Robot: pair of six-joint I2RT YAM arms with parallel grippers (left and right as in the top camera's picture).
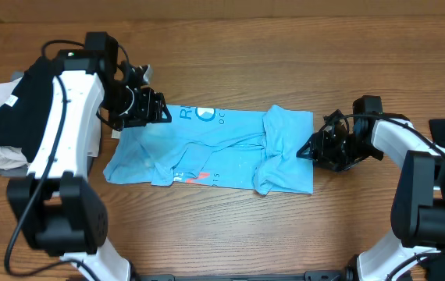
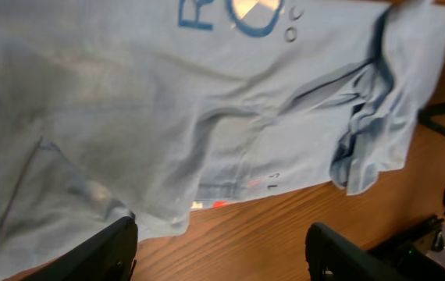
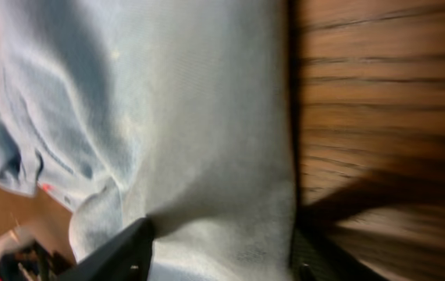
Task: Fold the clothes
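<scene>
The blue T-shirt [image 1: 207,148] lies as a rumpled, half-folded strip on the table [image 1: 230,226], the left gripper [image 1: 160,112] wide open and empty over one end, the right gripper [image 1: 307,150] spread, unclosed, astride the opposite edge, probably to catch it for the next fold.

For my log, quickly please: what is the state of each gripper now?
Left gripper: open, above the blue T-shirt.
Right gripper: open around the T-shirt's edge.
</scene>
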